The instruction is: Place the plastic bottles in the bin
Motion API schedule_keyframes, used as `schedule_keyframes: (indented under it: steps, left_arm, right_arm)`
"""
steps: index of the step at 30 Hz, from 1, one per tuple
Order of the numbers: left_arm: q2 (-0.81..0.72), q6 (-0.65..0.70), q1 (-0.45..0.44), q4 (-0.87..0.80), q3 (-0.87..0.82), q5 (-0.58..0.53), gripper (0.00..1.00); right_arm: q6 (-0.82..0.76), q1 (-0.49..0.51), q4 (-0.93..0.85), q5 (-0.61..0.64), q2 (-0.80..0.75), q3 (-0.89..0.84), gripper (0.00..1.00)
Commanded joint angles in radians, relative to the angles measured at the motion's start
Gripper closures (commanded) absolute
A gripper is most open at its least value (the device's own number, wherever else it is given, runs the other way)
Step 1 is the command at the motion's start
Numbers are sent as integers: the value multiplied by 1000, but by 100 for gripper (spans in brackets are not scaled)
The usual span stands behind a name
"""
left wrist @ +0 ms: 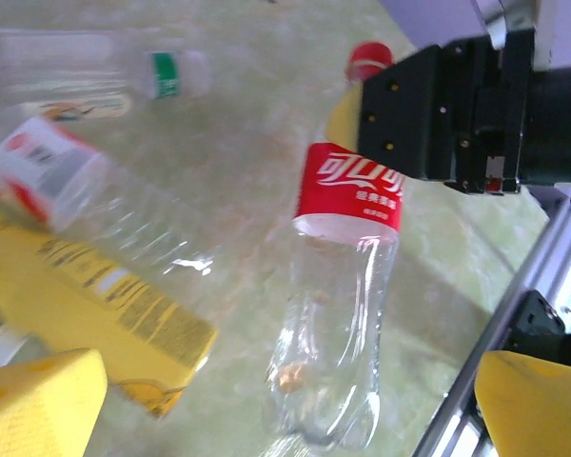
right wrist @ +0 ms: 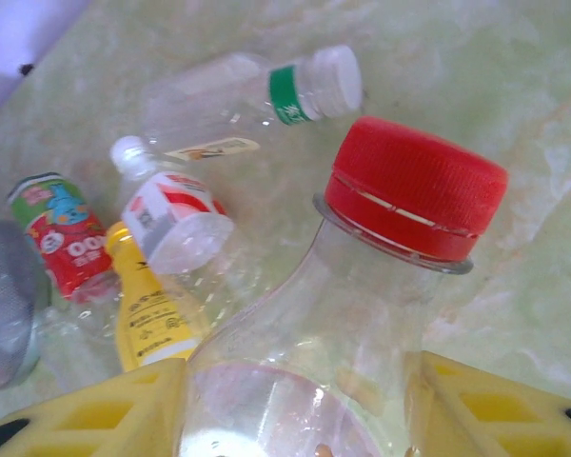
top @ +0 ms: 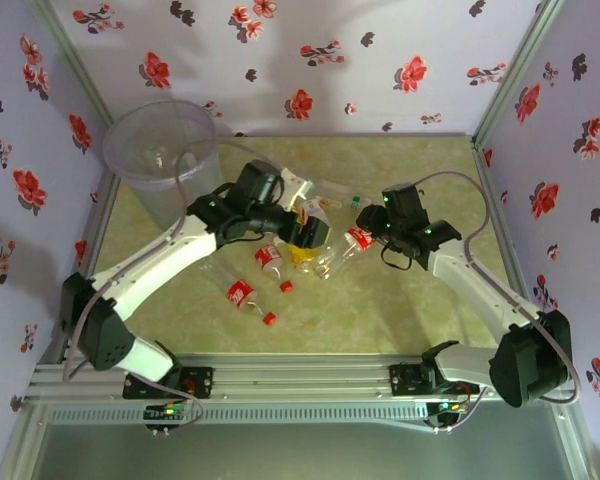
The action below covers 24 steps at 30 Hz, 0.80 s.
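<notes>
**A:** From above, where's the bin?

**B:** The bin stands upright at the far-left corner of the table. The bottles lie in a cluster mid-table, well apart from it. Two red-label bottles lie a little nearer the near edge.

**A:** And the arms?

**B:** Both reach into the cluster. The left gripper hangs over the yellow bottle. The right gripper is at the red-cap bottle, toward the right.

**A:** What does the left wrist show?

**B:** Its yellow fingers stand wide apart with nothing clamped. The red-cap bottle is held above the table between them, base toward the camera. The right gripper's black body sits against that bottle's neck. The yellow bottle lies to the left, and a green-band bottle lies further off.

**A:** And the right wrist?

**B:** Its fingers press on both sides of the red-cap bottle's shoulder, clamped on it, with the cap pointing away. Beyond it lie the green-band bottle, a white-capped one, the yellow one and a cartoon-label one.
</notes>
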Motion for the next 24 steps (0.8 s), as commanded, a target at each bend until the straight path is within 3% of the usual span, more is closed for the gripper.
schedule_keyframes:
  steps: [1,16,20,24]
  left_arm:
    - [72,53,-30,-35,64,41,0]
    - [229,-51,-67,20,124,60,1]
    - [253,-61,-75,37,142,87,11]
    - [264,-66,-76,37,153,86,30]
  right_arm:
    - [-62,5,-5,-33,-16,40,44]
    - [-61,52,142,-125,-42,24,45]
    - [-60,55,154,-126,-35,17,45]
    - [-58,56,162,-129,-31,18,45]
